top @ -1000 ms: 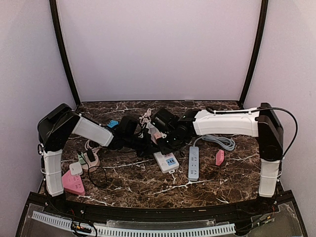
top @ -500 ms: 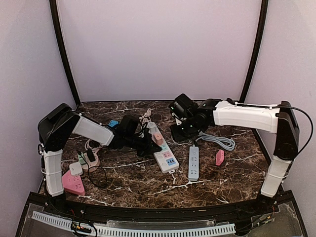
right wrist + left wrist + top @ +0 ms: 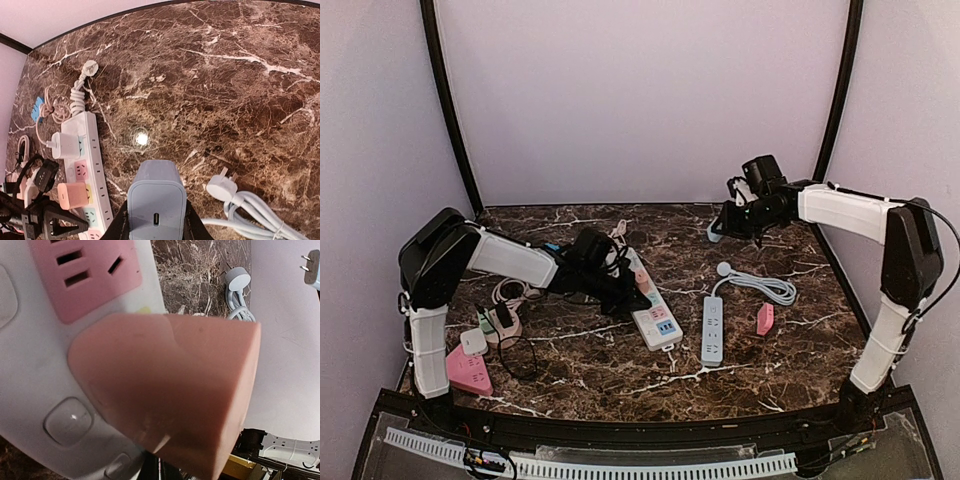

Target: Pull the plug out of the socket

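Observation:
The pale blue plug (image 3: 716, 231) hangs in the air at the back right, and my right gripper (image 3: 727, 224) is shut on it. In the right wrist view the plug (image 3: 156, 200) sits between the fingers, its USB port facing the camera. The white socket strip (image 3: 655, 318) lies mid-table, also seen as the strip (image 3: 95, 150) with a white charger (image 3: 65, 145) and a pink plug (image 3: 72, 195) in it. My left gripper (image 3: 615, 285) is shut and rests at the strip's near side. The pink plug (image 3: 170, 390) fills the left wrist view and hides the fingers.
A grey-blue power strip (image 3: 712, 328) with a coiled cable (image 3: 765, 287) and a white round plug (image 3: 221, 186) lies right of centre. A pink adapter (image 3: 765, 318) sits beside it. A pink strip (image 3: 468, 368) and tangled cables (image 3: 505, 320) crowd the left edge.
My right arm has lifted away from the white strip with the pale blue plug, moving up and to the back right. The left gripper has stayed at the strip.

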